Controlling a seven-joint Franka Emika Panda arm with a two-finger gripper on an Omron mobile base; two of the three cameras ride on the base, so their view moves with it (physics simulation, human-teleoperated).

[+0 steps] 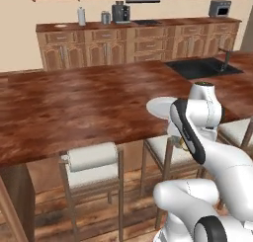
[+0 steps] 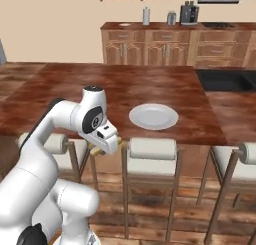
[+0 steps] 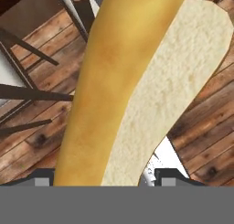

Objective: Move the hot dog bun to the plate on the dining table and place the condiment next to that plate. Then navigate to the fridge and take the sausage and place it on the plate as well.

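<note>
- Room: kitchen with light wood cabinets (image 1: 106,46) along the far wall, a few appliances on their top, a dark sink (image 1: 200,67) set into the worktop on the right. Plank floor (image 2: 165,209) below.
- Surface: the dining table, my counter (image 1: 74,102), has a long glossy red-brown top. Padded stools (image 1: 94,169) are tucked along its near edge.
- The plate (image 2: 153,116), plain white and round, lies near the counter's near edge with nothing on it.
- My tool (image 2: 103,148) hangs below the counter's edge level, over the stools, short of the plate and to its left in the right base view.
- Tool state: jaws stand wide and grip the hot dog bun (image 3: 137,86). In the hand view the bun runs lengthwise out from between the fingertips, tan crust on one side, pale cut face on the other.
- Step in hand, as I judge it: carrying the bun to the plate; first step, not yet finished.
- Next move calls for: lift above the counter edge, reach forward over the plate, lower until the bun is just above it, then release.
- Risk: clipping the counter edge or a stool back on the way up.
- Condiment and sausage steps remain.
</note>
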